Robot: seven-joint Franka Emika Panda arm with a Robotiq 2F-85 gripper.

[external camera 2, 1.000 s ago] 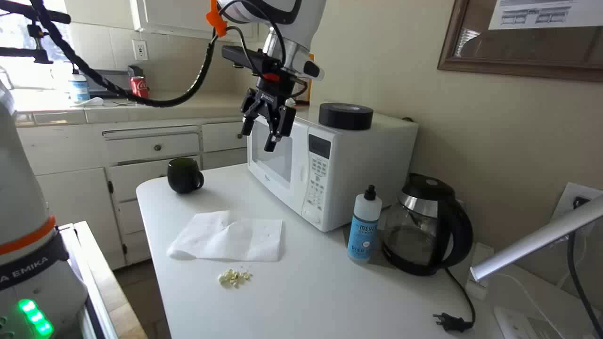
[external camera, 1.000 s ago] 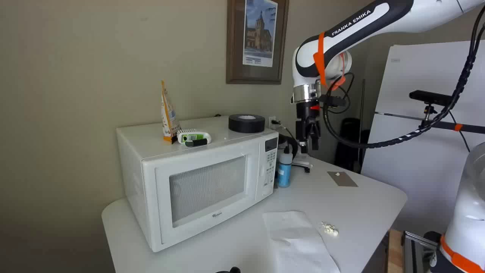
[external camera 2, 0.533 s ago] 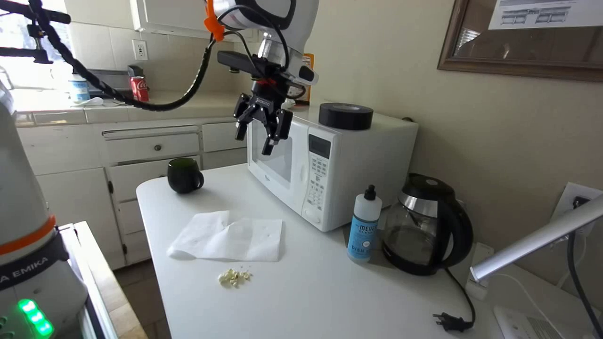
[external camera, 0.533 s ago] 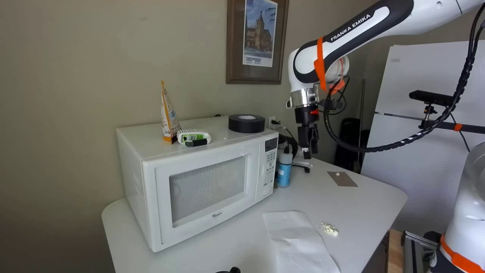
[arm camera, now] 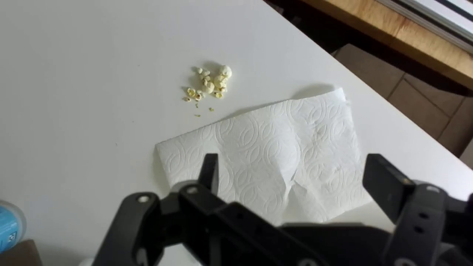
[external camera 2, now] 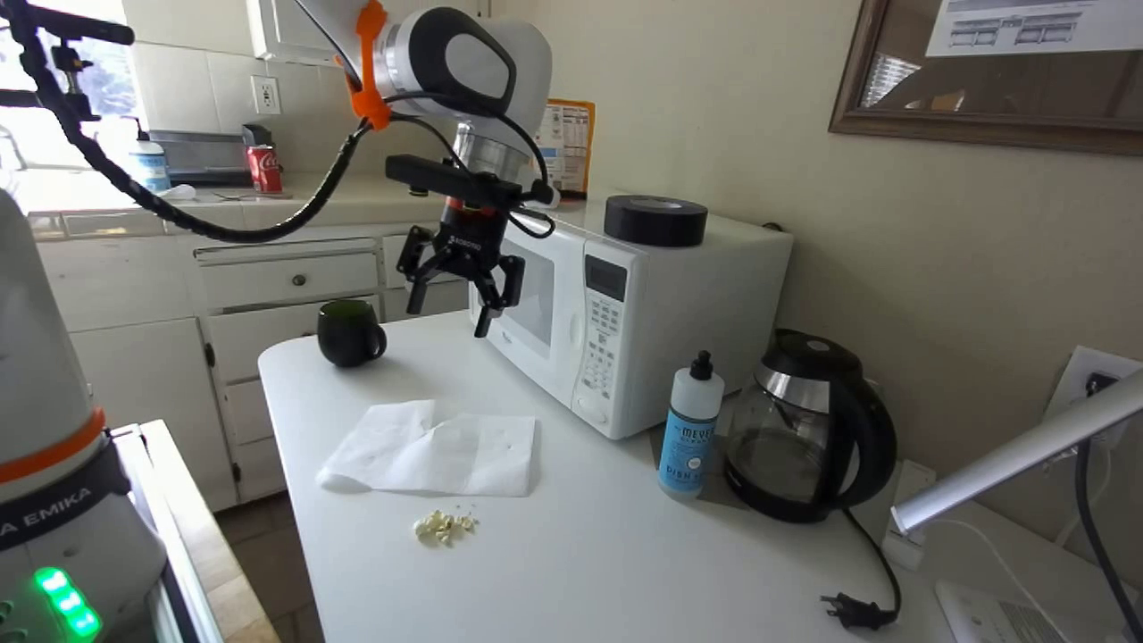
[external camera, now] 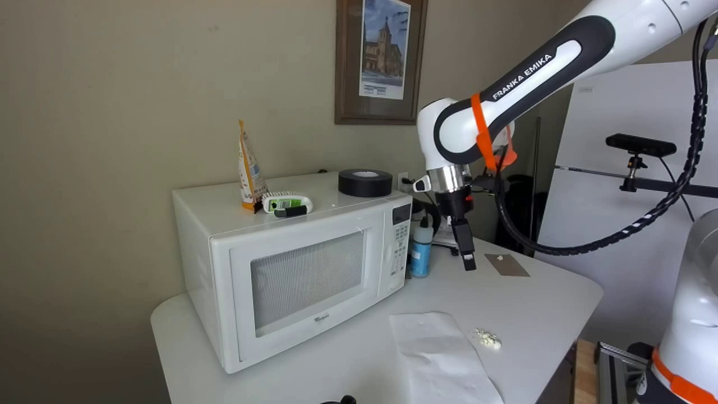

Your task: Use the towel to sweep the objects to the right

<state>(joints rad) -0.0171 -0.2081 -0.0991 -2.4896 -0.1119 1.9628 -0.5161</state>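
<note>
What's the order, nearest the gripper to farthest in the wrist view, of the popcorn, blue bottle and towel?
1. Towel: below the open gripper.
2. Popcorn: past the towel's edge, upper left.
3. Blue bottle: cut off at the left edge.

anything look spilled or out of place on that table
Yes: loose popcorn lies on the table beside the towel, with crumbs next to it, so it looks spilled. The towel is creased, and puckered or torn near its middle; I can't tell which. A plug also lies on the table, in no socket.
</note>
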